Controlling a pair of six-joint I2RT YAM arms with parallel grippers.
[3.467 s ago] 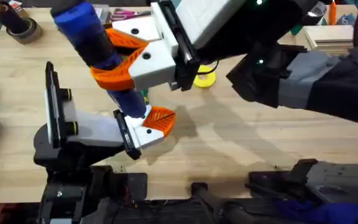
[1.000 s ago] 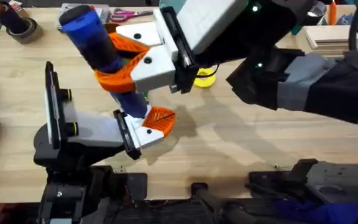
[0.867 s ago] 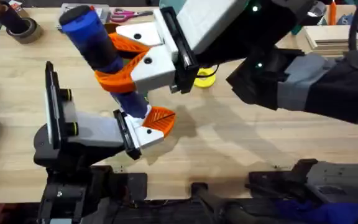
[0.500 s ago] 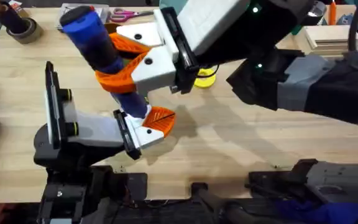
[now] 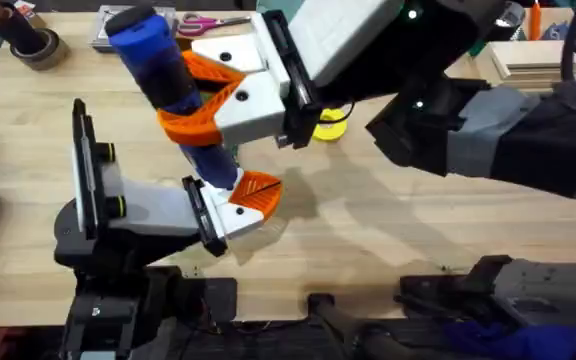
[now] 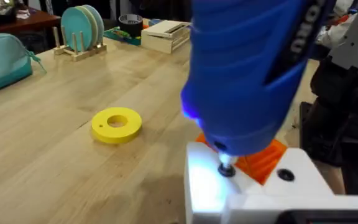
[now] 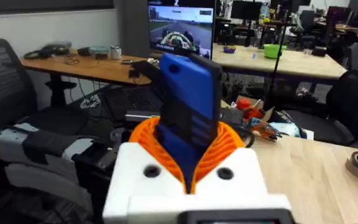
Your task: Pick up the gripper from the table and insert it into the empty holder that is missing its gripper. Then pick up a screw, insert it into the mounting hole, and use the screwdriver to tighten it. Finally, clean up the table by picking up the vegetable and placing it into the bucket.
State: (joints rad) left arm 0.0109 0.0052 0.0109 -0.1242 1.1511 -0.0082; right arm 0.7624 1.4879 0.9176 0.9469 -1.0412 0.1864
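Tightening the screw is the step judged to be in hand.

Overhead view: the right gripper (image 5: pixel 200 100) is clamped on the screwdriver (image 5: pixel 163 75), its orange pads pressed to either side of the blue barrel. The tool stands tilted, its dark tip down on the holder (image 5: pixel 230 212), the white mount on the fixture arm at the lower left. The orange gripper (image 5: pixel 258 190) sits in that holder, just beside the tip. A yellow ring (image 5: pixel 329 125) lies on the table (image 5: pixel 388 235) beyond the holder, partly hidden by the right arm. The vegetable and bucket cannot be identified here.

Left wrist view: the screwdriver (image 6: pixel 247 68) is very close, its bit (image 6: pixel 227 168) seated on the white holder (image 6: pixel 253 193), whose face is lit at that point. The orange gripper (image 6: pixel 263 160) shows right behind the bit. The yellow ring (image 6: pixel 117 124) lies well apart from the holder. How the left gripper's jaws stand cannot be told.

Right wrist view: the right gripper (image 7: pixel 189 163) holds the screwdriver (image 7: pixel 188 112) between orange pads (image 7: pixel 229 146), closed firmly on it.

Judgement: next calls for keeping the bit square in the screw head under steady downward pressure until seated, then lifting clear. Clearing the vegetable remains outstanding.
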